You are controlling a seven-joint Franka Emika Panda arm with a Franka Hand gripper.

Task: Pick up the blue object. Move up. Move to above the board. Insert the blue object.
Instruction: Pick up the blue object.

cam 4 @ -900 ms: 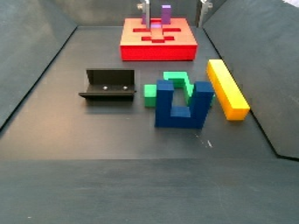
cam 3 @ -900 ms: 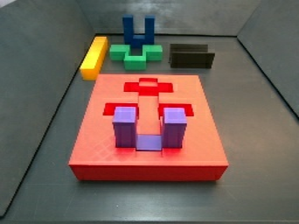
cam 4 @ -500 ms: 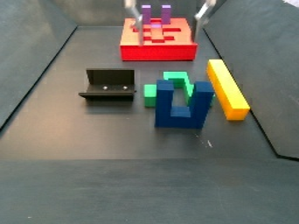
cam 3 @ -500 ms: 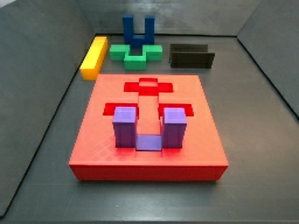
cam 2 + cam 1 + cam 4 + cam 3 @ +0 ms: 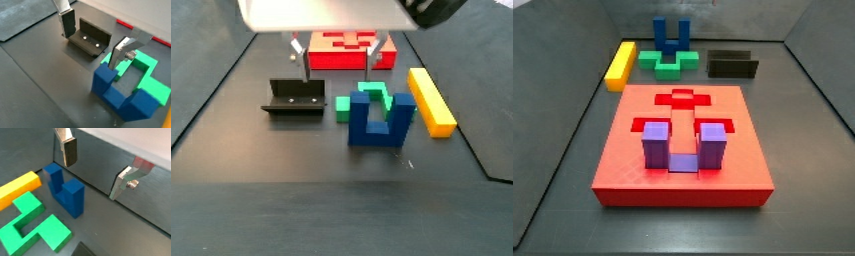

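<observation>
The blue object (image 5: 381,122) stands on its base on the dark floor, prongs up, next to the green block (image 5: 369,98); it also shows in both wrist views (image 5: 67,190) (image 5: 123,92) and at the far end in a side view (image 5: 671,35). The red board (image 5: 680,165) holds a purple U-shaped block (image 5: 684,145) in a recess; its near edge shows in a side view (image 5: 352,58). My gripper (image 5: 341,52) hangs open and empty high above the floor, between the fixture and the blue object. Nothing is between its fingers (image 5: 69,150) (image 5: 67,22).
The fixture (image 5: 295,98) (image 5: 90,39) stands left of the green block (image 5: 33,220) (image 5: 150,75). A yellow bar (image 5: 430,100) (image 5: 17,187) lies beside the blue object. Grey walls enclose the floor. The gripper's white body (image 5: 318,15) hides part of the board.
The gripper has come down and to the left, high above the pieces; its white body now fills the top of a side view. The blocks have not moved.
</observation>
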